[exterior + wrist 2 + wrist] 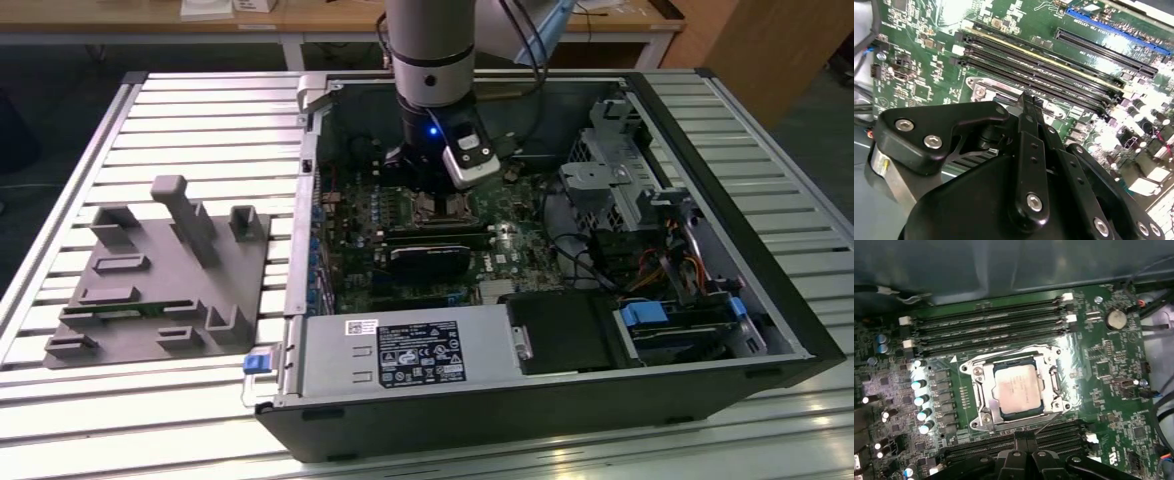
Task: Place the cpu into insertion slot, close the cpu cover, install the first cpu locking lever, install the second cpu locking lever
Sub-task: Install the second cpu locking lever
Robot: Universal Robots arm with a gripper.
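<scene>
CPU point(1016, 388), the dull silver-grey square chip, is lying flat inside the insertion slot point(985, 390) on the green motherboard point(1104, 365), and the cpu cover point(1049, 385), a thin silvery frame, is sitting down around it so the chip is showing through the central cut-out. Long black memory slots point(989, 325) are running along both sides of the socket. In the first wrist view the gripper point(1025, 442) is hanging just beside the socket's edge, its two black fingers pressed together with nothing between them. In the second wrist view the same closed fingertips point(1029, 107) are pointing down at the metal socket frame point(985, 91) next to the memory slots. In the exterior view the arm point(427, 50) is reaching down into the open computer case point(747, 300), which is lying on a slatted metal table point(174, 110). A grey fixture block point(154, 275) is resting on the table toward the exterior view's left, well apart from the case.
</scene>
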